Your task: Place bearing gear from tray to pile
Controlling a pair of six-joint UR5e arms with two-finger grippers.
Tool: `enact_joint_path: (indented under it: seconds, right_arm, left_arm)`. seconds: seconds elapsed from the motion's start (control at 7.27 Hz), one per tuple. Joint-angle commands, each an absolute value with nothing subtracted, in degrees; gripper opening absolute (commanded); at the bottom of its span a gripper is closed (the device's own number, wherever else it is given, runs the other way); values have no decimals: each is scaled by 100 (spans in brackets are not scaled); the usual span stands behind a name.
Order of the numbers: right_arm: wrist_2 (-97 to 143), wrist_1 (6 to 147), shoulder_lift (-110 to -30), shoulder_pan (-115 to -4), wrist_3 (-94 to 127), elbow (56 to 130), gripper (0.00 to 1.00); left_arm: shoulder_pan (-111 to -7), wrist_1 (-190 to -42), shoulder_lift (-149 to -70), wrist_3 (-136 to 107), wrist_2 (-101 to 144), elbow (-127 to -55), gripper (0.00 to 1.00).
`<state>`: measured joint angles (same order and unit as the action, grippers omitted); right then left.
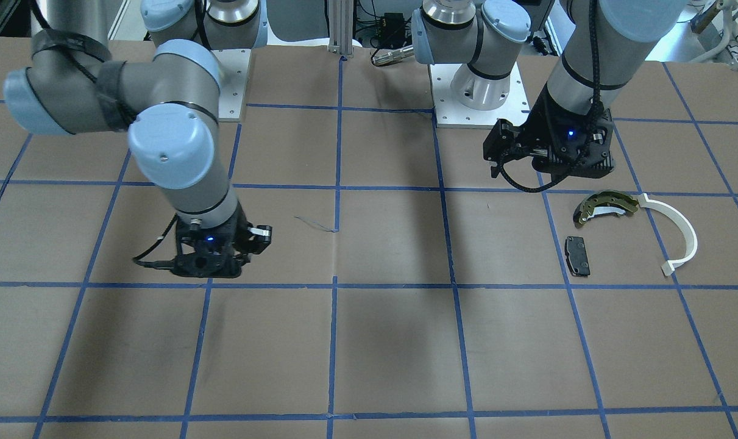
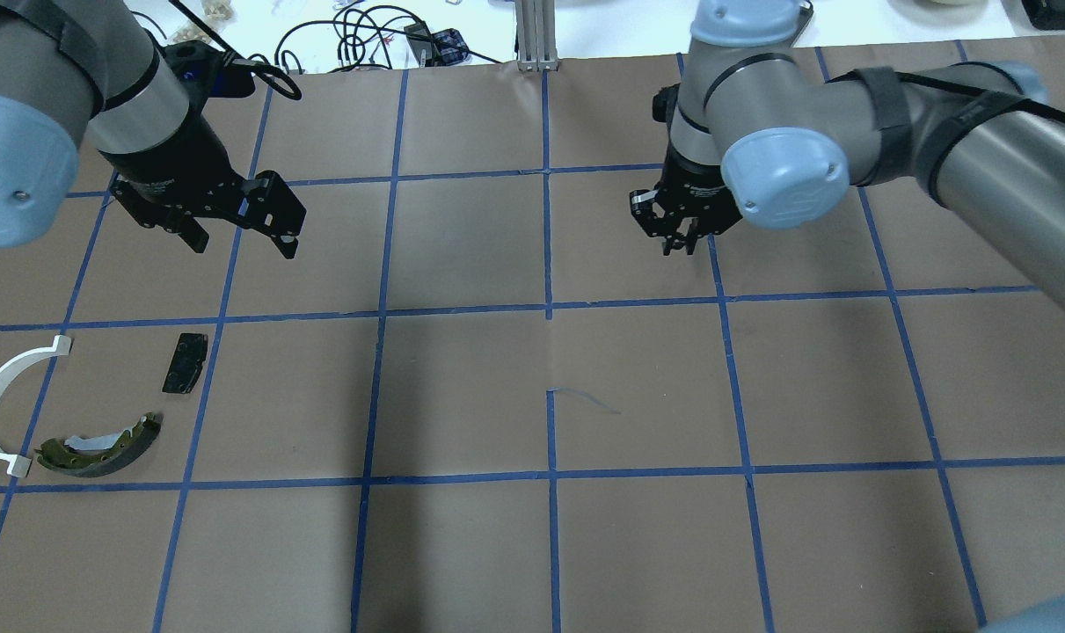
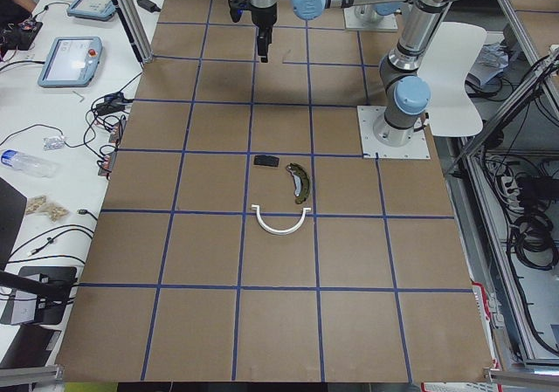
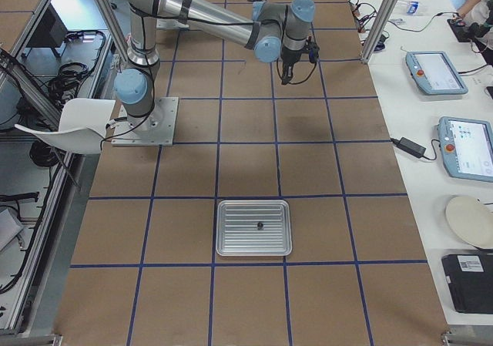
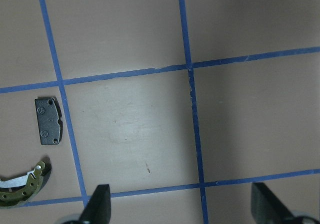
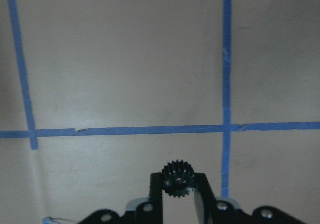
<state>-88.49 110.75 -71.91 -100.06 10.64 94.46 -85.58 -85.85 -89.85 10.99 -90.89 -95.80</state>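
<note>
My right gripper (image 6: 177, 194) is shut on a small black bearing gear (image 6: 177, 178), held above bare brown table; it also shows in the overhead view (image 2: 680, 246). My left gripper (image 5: 180, 209) is open and empty, hanging above the table near the pile (image 2: 242, 233). The pile lies on the table: an olive brake shoe (image 2: 101, 444), a white arc (image 2: 0, 404) and a black pad (image 2: 185, 362). The silver tray (image 4: 223, 238) shows in the exterior right view, far from both grippers, with one small dark part (image 4: 259, 225) in it.
The table is brown paper with a blue tape grid. The two arm bases (image 1: 484, 91) stand at the robot's edge. An aluminium post (image 2: 536, 35) and cables lie at the far edge. Side tables with tablets (image 4: 435, 72) flank the operators' side.
</note>
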Motion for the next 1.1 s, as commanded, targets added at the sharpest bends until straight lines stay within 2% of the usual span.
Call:
enact_joint_path:
  seconds: [0.0,0.28,0.41,0.55,0.69,0.96]
  right_arm:
    - [-8509,11704,-6875,-10834,1937,9448,6]
    - [-8499,12460,-6392,-11449,2730,9465,14]
    - [-8499,12463,-6129,-11565,2986,9448,25]
    - [-8299,12515,-6074,-11566,3023,9466,58]
    - [-8097,12542,-6091,-11558,2980,9457,98]
    - [-8330,12350,-6536,-10877,1977,9361,100]
  left_arm:
    - [-8552,-8429,-9000,1099,-9088,-9703,100]
    - [-8543,-8315,-9070,1090,-9123,-9694,100]
    - [-8552,-8306,-9079,1099,-9123,-9703,100]
    - [-8552,-8306,-9123,1099,-9140,-9721,100]
    - [-8543,-8306,-9123,1099,-9158,-9764,100]
    - [-8534,-8297,-9176,1116,-9141,-9835,100]
